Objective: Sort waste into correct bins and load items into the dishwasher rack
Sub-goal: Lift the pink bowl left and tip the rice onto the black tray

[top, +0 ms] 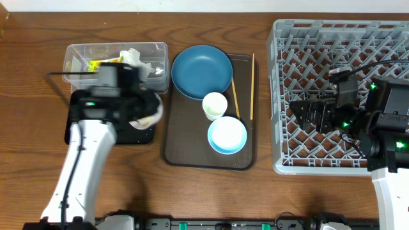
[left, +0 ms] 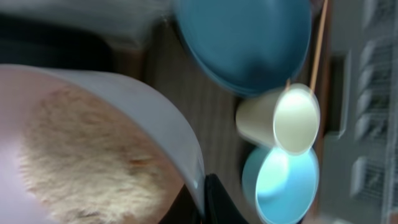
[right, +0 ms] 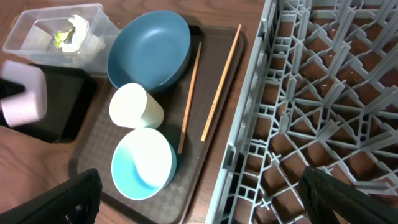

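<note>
Left gripper (left: 202, 196) was clamped on the rim of the white bowl (left: 158, 127), rice (left: 81, 155) inside, above the black tray (top: 142, 136). Right gripper (top: 308, 115) stood wide apart, empty, over the dishwasher rack (top: 300, 38). Plate (top: 201, 71), cup (top: 215, 105), light blue bowl (top: 227, 135) and 2 chopsticks (top: 252, 86) lay on the brown tray (top: 185, 140).

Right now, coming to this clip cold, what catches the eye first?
The big grey dishwasher rack fills the right side, with the open right gripper above its floor. At left, the left gripper is shut on a white bowl with rice in it, over the black tray. Between them a brown tray bears the blue plate, cup, light blue bowl and chopsticks.
</note>
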Controlling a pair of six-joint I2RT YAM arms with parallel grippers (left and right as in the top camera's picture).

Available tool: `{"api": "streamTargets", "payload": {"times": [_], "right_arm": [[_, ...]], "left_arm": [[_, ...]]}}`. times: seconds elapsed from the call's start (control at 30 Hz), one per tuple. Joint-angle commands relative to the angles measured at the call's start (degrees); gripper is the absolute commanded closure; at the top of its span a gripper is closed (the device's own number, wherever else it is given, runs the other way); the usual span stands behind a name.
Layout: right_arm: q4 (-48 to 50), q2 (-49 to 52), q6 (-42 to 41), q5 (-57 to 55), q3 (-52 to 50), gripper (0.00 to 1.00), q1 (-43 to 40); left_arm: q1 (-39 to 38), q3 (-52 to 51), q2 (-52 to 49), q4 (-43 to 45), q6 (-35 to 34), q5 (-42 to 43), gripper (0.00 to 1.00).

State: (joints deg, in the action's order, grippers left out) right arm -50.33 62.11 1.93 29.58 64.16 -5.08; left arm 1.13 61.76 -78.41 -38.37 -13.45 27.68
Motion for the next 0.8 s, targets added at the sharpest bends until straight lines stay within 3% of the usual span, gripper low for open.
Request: {"api": "streamTargets", "payload": {"times": [0.0,0.2,0.5,0.77], "right_arm": [[-0.2,-0.2,0.3,0.2,1.2,0.01,-0.1],[-0.5,-0.2,0.3,0.2,1.2,0.01,-0.1],[-0.5,-0.2,0.3,0.2,1.2,0.01,-0.1],[-0.6,-0.2,0.3,0.2,1.2,0.01,-0.1]], "left_arm": [[9.2,1.2,-1.2,2.6,0.9,15.5,0.94],[23.7,1.2,-8.2,8.1,0.9,37.5,0.94],[34.5,1.2,-20.6,11.1,0.9,61.7,0.94],[37.3,1.1,-25.6,10.9,-1.0,62.4,0.94]]}}
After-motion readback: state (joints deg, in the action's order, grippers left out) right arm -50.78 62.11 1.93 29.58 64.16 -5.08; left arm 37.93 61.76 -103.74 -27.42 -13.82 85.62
